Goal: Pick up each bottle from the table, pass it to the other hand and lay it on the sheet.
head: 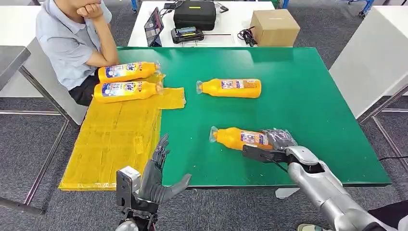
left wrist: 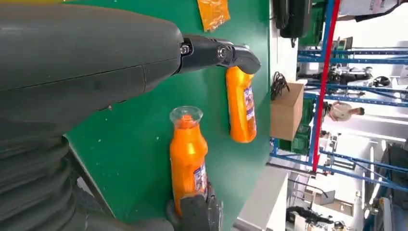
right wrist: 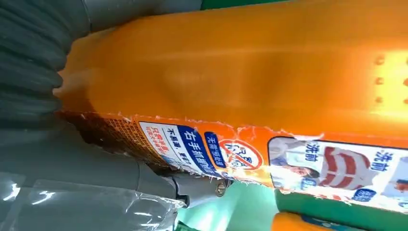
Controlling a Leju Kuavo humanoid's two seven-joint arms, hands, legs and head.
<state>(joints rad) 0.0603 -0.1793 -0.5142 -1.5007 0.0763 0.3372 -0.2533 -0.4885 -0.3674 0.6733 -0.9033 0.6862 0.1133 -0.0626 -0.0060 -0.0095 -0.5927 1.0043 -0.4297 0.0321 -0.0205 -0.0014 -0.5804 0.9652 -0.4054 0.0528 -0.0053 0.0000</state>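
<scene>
The near bottle [head: 238, 138] lies on its side on the green table [head: 308, 101], cap end toward the yellow sheet [head: 115, 134] and base toward the robot's right. The right hand [head: 278, 143] is wrapped around that base end, fingers over the top of the bottle and thumb along its near side; the bottle rests on the table in this grip. In the right wrist view the orange body and its torn label press close against the hand's grey cover. The left hand [head: 161, 180] hovers at the table's near edge, just beside the sheet's right border, fingers spread and raised, holding nothing, well apart from the held bottle's cap. A second bottle [head: 230, 88] lies on its side farther back on the bare green surface, cap toward the sheet. Two more bottles [head: 126, 82] lie side by side on the sheet's far end. A person in a light blue shirt [head: 67, 41] sits at the far left corner.
</scene>
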